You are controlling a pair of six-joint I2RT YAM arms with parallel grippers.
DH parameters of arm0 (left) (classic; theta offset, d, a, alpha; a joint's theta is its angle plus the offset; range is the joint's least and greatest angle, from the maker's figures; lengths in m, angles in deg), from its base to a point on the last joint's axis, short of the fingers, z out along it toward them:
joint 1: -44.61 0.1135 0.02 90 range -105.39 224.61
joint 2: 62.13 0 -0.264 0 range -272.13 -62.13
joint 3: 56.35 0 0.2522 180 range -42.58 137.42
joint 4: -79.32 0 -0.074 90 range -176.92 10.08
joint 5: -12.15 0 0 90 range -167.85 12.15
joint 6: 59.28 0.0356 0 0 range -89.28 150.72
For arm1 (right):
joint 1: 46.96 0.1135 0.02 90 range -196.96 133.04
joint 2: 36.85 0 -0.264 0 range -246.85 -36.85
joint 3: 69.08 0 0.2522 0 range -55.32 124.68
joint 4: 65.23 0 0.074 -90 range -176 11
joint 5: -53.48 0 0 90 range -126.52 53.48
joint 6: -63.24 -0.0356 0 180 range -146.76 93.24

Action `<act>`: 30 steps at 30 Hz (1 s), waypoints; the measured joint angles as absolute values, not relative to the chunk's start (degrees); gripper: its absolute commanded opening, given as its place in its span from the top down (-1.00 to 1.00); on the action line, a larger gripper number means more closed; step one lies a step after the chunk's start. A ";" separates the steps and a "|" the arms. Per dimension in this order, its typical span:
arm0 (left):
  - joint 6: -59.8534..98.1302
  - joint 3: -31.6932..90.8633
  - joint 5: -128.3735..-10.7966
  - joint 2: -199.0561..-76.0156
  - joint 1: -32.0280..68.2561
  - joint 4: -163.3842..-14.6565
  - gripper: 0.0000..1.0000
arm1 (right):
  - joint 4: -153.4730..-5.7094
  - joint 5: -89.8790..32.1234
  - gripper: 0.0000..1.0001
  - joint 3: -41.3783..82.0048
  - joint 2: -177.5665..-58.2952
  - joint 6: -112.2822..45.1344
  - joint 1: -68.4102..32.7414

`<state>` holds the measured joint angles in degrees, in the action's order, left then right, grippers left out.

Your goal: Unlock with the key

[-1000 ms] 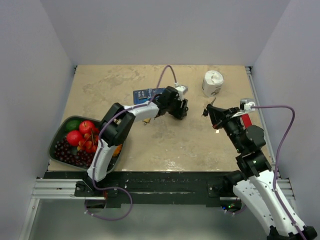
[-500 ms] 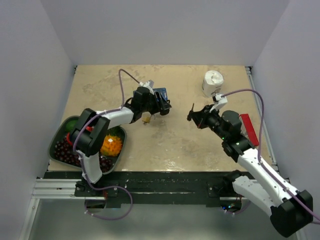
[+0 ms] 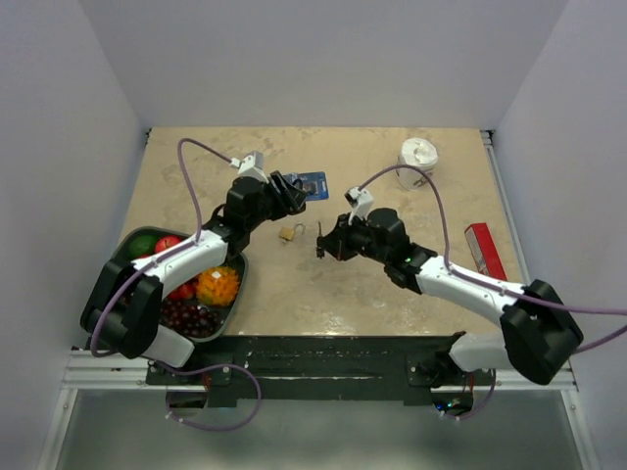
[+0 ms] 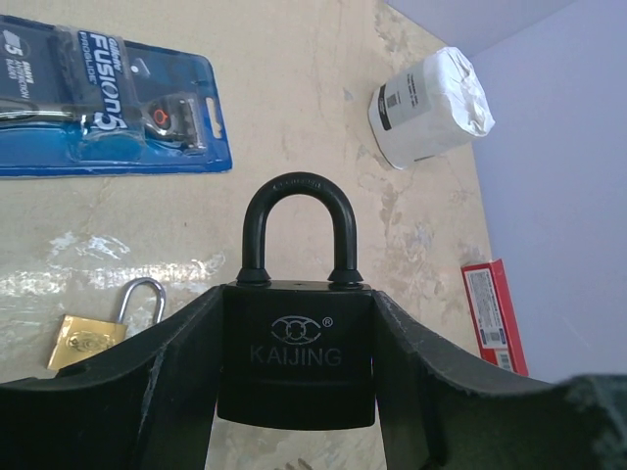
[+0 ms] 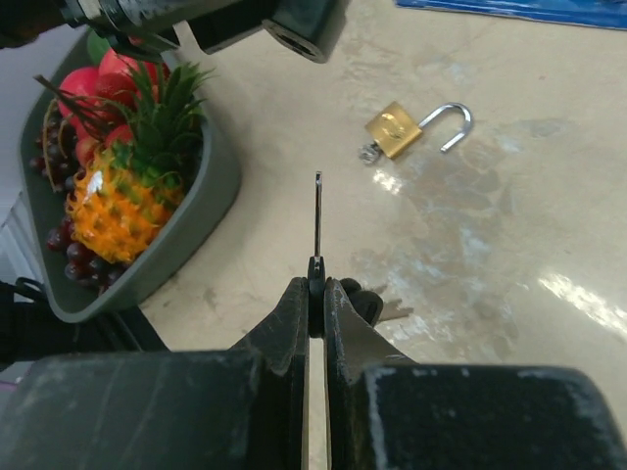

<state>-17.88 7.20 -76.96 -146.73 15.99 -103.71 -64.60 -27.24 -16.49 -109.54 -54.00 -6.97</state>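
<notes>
A black padlock (image 4: 294, 343) with its shackle closed is clamped by its body between the fingers of my left gripper (image 4: 294, 367), held above the table. From above, that gripper (image 3: 285, 193) sits left of centre near the back. My right gripper (image 5: 315, 284) is shut on the black head of the key (image 5: 317, 211), whose thin silver blade sticks up, crosswise to the fingers. Another key of the bunch (image 5: 377, 308) hangs beside the right finger. In the top view the key (image 3: 319, 247) points up the picture, a short way right of and below the padlock.
A small brass padlock (image 3: 289, 233) with an open shackle lies on the table between the grippers. A blue razor pack (image 3: 310, 184) is behind it, a white roll (image 3: 418, 163) at back right, a red box (image 3: 486, 250) at right. The fruit tray (image 3: 238, 272) is at left.
The left arm swung left with the black padlock. The right arm reached from the right side to the table's middle, carrying the key toward the padlock.
</notes>
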 measured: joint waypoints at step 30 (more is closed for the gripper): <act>-12.83 5.56 -79.74 -144.59 15.97 -101.79 1.00 | -61.41 -10.21 1.00 -1.45 -128.07 -59.14 -6.93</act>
<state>-12.83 5.56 -79.74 -144.59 15.97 -101.79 -61.41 -10.21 -1.45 -128.07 -59.14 -6.93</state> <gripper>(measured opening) 0.599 0.037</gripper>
